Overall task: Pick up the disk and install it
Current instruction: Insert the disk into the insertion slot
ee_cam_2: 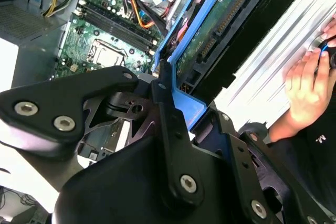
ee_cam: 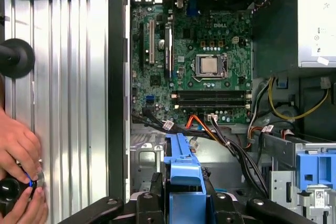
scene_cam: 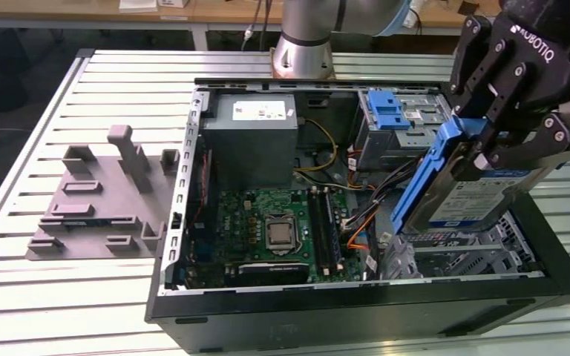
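The gripper (scene_cam: 503, 144) pinches the disk (scene_cam: 468, 200) at its blue-railed edges and holds it tilted over the open computer case (scene_cam: 364, 315), above the metal drive cage (scene_cam: 463, 256) beside the motherboard (scene_cam: 275, 226).

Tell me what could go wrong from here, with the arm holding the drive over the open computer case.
1. The gripper has its jaws shut on the disk, which hangs tilted above the open case; a slip could drop it onto the motherboard.
2. Loose cables lie beside the bay below and might snag or get pinched.
3. A person's hand rests on the table right next to the case, possibly within the arm's path.
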Available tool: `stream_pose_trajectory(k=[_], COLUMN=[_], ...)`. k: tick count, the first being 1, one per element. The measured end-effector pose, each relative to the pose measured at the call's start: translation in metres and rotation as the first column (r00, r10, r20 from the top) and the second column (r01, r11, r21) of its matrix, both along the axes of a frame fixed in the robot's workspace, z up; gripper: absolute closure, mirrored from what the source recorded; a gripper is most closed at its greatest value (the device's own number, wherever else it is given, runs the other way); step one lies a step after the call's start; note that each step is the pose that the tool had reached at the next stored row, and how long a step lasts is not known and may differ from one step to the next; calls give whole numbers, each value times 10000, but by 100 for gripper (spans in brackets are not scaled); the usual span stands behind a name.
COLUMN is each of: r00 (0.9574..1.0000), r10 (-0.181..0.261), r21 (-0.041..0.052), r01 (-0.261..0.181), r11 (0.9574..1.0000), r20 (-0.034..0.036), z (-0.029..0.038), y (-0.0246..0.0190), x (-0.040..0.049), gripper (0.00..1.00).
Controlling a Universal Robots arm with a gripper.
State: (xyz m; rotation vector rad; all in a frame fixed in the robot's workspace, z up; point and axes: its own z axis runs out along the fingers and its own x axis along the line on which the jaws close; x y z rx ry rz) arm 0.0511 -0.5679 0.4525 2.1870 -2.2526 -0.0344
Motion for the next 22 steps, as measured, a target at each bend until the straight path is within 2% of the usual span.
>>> stream_pose_trajectory(k=[14,22], r00=[10000,10000], r10=[1,-2], r21=[0,2], r01=[-1,2], r11=[10000,10000], r20=[0,1], z=[-2,-31], y=[-1,0], x=[12,136], gripper=[64,64])
